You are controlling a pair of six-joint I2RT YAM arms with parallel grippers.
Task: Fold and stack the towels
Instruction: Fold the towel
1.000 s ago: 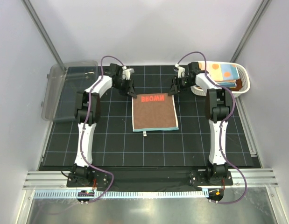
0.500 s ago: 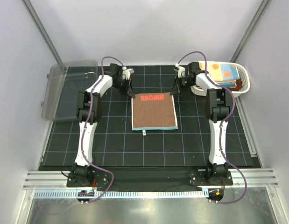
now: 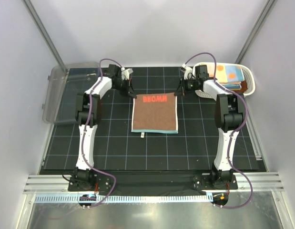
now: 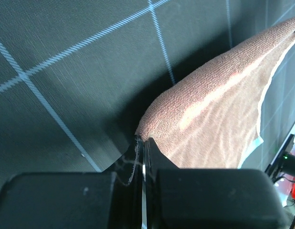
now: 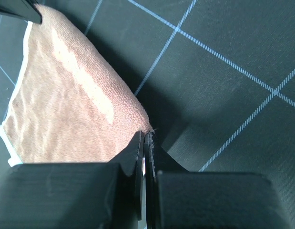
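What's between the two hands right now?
The far edge of the brown towel spans the gap; the left hand and right hand each pinch one of its corners. The top view shows it.

desk (image 3: 114, 152): black mat, pale grid lines
bin (image 3: 61, 95): clear plastic, far left edge
basket (image 3: 250, 82): white lattice, far right corner

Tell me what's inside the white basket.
A dotted towel tops a folded stack in the basket; darker edges show beneath. The lower towels are mostly covered.
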